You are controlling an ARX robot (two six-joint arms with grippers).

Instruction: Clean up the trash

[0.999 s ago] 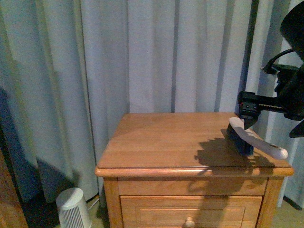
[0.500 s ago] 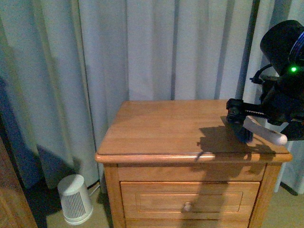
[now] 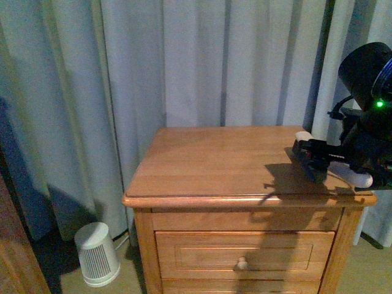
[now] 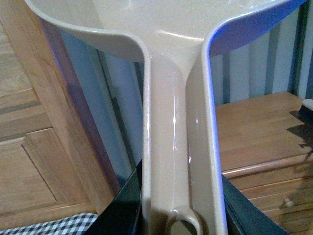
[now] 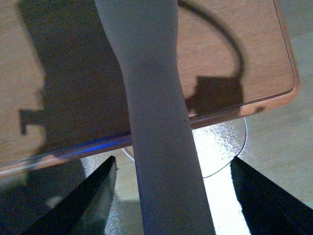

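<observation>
From the front, a wooden worktop (image 3: 208, 165) stands before pale curtains (image 3: 184, 61), with a drawer (image 3: 245, 257) under it. A small white ribbed appliance (image 3: 97, 254) sits on the floor beside its left side. The right gripper (image 3: 309, 150) hangs over the worktop's right edge, about halfway back, pinching a brush (image 3: 349, 176). The brush's pale handle runs out past the front right corner, and its dark bristles point down at the wood. The view is dim there, so the bristles may be touching the surface or just clear of it. A green light (image 3: 380, 104) glows on the arm above.

In the left wrist view, the left gripper (image 4: 181, 215) is pressed together on the handle of the pale dustpan (image 4: 176, 122). Its dark fingers (image 4: 122, 210) lie against both sides of the handle, and the pan widens out beyond them. The dustpan is held off the worktop's left side, with the wood (image 4: 259, 127) seen past it. A wooden panel (image 4: 29, 147) and a strip of checked cloth (image 4: 44, 226) lie on the other side.

In the right wrist view, the brush handle (image 5: 156, 122) runs out from between that gripper's dark fingers (image 5: 88, 200). It crosses the front edge of the worktop (image 5: 63, 73), which is partly covered by the arm's shadow. The bright floor (image 5: 264, 127) shows below the edge.

Where the trash lies cannot be told from any of these views.
</observation>
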